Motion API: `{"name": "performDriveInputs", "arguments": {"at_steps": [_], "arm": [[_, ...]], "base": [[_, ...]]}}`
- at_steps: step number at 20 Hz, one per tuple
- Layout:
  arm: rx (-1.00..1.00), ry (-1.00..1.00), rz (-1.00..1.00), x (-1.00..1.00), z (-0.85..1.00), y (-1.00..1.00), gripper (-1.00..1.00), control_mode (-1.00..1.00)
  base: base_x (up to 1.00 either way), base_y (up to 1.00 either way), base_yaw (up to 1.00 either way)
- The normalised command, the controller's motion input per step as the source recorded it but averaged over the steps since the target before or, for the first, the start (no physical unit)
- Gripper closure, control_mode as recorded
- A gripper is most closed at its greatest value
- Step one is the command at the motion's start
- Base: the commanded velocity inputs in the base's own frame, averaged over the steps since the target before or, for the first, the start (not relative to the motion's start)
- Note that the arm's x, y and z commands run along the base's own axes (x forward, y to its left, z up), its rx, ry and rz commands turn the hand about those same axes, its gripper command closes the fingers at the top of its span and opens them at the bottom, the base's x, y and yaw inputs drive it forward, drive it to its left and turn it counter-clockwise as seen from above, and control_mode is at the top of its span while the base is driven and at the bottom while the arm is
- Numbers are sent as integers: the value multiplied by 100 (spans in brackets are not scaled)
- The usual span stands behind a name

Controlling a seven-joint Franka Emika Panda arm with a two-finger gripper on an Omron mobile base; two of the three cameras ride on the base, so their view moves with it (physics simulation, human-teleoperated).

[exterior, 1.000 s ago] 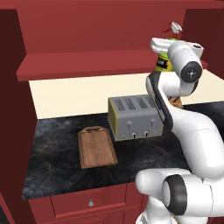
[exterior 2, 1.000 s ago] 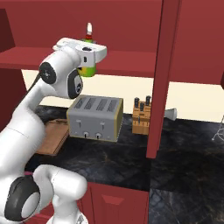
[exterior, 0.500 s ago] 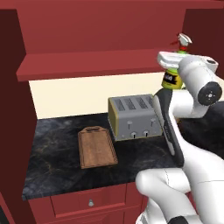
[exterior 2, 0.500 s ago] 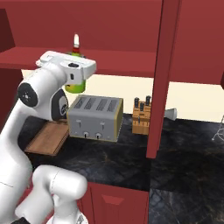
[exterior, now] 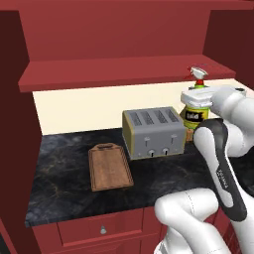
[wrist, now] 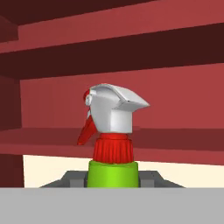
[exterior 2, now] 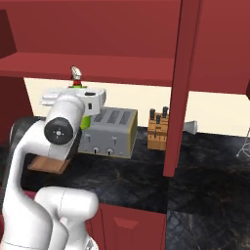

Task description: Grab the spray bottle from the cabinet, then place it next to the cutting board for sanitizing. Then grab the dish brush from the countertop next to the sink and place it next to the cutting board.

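While the arm has swung clear of the cabinet (exterior: 124, 69) over the last second, the spray bottle (exterior: 194, 110) has come out with it: a moment ago it stood up at shelf height, and now it hangs lower, in front of the shelf edge, just off the right end of the toaster (exterior: 154, 132). The pincer (exterior: 196, 106) is clamped on the spray bottle around its green body, holding it upright with the white trigger head above the hand. To my eye the fetching part is done and the carry has begun; what remains for this object is to bring it leftward and down to the table (exterior: 64, 183) beside the cutting board (exterior: 109, 166), which lies flat well to the left of the toaster. The brush has not been touched, as far as I can judge.

From the left base view the yellow-and-black label shows plainly, and the board lies in full sight. From the right base view the robot's own hand hides most of the bottle (exterior 2: 84, 117), leaving a sliver of green and the trigger head, and the board (exterior 2: 49, 165) peeks out behind the arm; yet that side shows a knife block (exterior 2: 158, 131) beyond the toaster (exterior 2: 110, 132). The hand view looks straight at the bottle's (wrist: 112, 173) red collar and trigger, with the red shelf behind.
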Motion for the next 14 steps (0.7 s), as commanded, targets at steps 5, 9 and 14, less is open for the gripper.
{"name": "performDriveInputs", "arguments": {"at_steps": [5, 9, 14], "arm": [[0, 0, 32, 15, -58, 35, 100, -100], [2, 0, 38, 25, -47, 9, 100, -100], [5, 0, 41, 33, -50, 10, 100, -100]], "base": [[0, 0, 0], [0, 0, 0], [0, 0, 0]]}}
